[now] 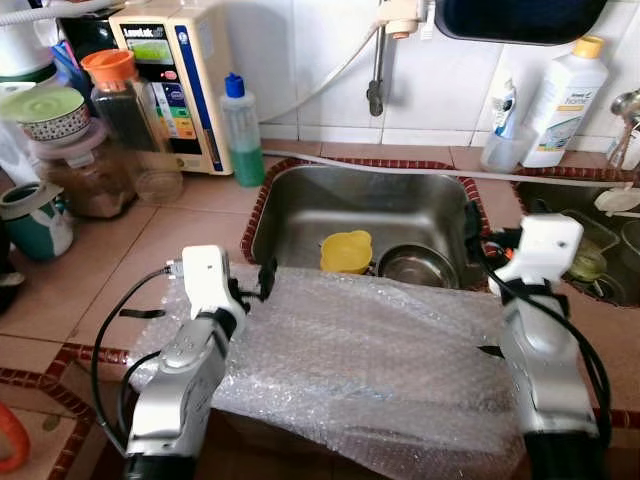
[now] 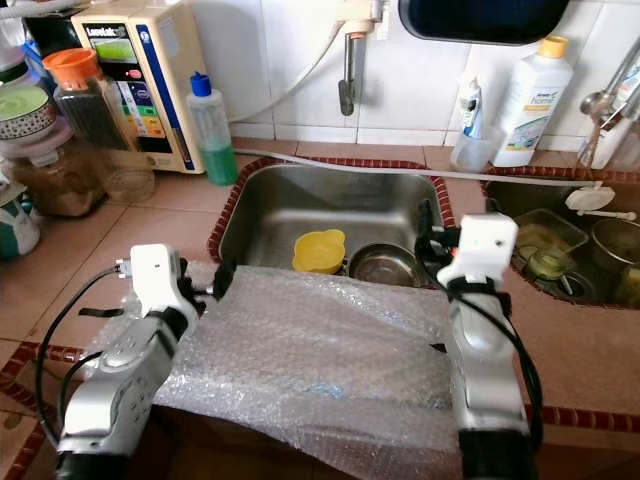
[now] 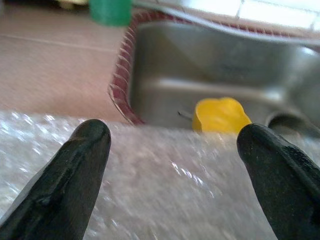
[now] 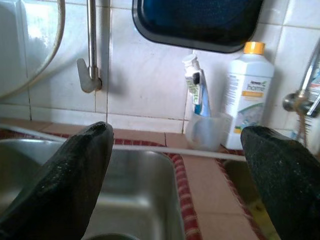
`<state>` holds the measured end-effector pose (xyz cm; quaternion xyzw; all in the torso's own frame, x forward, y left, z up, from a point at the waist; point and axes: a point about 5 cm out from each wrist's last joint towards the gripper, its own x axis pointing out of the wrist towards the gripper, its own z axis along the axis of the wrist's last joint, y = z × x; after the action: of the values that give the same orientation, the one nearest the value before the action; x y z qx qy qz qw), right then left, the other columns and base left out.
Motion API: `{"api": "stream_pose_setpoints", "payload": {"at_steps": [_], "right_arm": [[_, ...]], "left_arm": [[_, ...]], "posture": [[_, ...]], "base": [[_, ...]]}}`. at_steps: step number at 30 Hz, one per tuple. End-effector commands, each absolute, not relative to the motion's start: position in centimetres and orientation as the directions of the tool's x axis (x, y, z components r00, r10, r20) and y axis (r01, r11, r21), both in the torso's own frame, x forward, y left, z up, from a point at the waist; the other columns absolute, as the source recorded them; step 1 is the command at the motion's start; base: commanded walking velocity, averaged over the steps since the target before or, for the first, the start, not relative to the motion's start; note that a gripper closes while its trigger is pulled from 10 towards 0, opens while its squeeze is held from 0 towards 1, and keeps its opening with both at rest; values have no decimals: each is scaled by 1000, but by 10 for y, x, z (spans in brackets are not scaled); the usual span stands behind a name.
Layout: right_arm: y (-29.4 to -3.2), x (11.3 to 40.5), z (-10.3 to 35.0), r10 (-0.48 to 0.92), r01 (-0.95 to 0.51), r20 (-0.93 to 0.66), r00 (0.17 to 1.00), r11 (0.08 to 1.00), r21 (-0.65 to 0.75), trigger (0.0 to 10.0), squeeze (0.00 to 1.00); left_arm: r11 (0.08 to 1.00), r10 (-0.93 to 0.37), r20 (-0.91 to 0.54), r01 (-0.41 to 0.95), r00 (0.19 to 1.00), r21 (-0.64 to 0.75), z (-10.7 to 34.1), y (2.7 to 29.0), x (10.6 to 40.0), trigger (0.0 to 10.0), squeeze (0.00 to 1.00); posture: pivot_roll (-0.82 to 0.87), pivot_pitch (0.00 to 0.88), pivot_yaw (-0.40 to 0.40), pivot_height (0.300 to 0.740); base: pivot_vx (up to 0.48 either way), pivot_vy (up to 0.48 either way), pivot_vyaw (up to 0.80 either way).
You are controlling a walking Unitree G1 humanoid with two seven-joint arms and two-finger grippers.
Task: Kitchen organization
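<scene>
Bubble wrap (image 1: 370,350) covers the sink's (image 1: 300,195) near rim and runs off the bottom edge. Steel bowl (image 1: 412,266) partly hidden behind it. Left wrist view is blurred: green bottle (image 3: 110,10) cut at the top. Dark tray (image 4: 200,22) cut by the top edge. Water-unit label (image 1: 140,33) is too small to read.
</scene>
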<state>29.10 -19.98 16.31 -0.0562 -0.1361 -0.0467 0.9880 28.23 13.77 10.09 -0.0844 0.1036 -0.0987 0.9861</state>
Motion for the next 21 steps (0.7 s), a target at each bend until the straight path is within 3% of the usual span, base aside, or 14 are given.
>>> {"api": "stream_pose_setpoints", "payload": {"at_steps": [1, 7, 10, 12, 13, 21], "right_arm": [[-191, 285, 172, -45, 78, 275, 960, 991, -110, 10000, 1000], [-182, 269, 173, 17, 15, 238, 971, 991, -135, 10000, 1000], [-178, 265, 172, 40, -12, 213, 976, 992, -128, 10000, 655], [-177, 264, 173, 46, -20, 201, 978, 991, -130, 10000, 655], [-175, 264, 174, 52, -26, 196, 979, 991, -132, 10000, 576], [-170, 265, 179, 79, -56, 170, 982, 990, -133, 10000, 569]], "left_arm": [[966, -230, -160, 205, 960, -161, 107, 136, 280, 10000, 0], [966, -221, -171, 191, 960, -176, 105, 139, 274, 10000, 0], [965, -221, -170, 191, 960, -179, 106, 142, 275, 10000, 0], [965, -222, -173, 191, 960, -178, 106, 143, 275, 10000, 0], [964, -227, -173, 195, 959, -183, 106, 142, 274, 10000, 0], [960, -238, -180, 203, 955, -190, 104, 137, 268, 10000, 0]], "posture": [[-33, 0, 80, 740], [-36, 0, 82, 740], [-36, 0, 80, 740], [-34, 0, 78, 740], [-33, 3, 72, 740], [-28, 11, 61, 740]], "base": [[0, 0, 0], [0, 0, 0], [0, 0, 0], [0, 0, 0], [0, 0, 0], [0, 0, 0]]}}
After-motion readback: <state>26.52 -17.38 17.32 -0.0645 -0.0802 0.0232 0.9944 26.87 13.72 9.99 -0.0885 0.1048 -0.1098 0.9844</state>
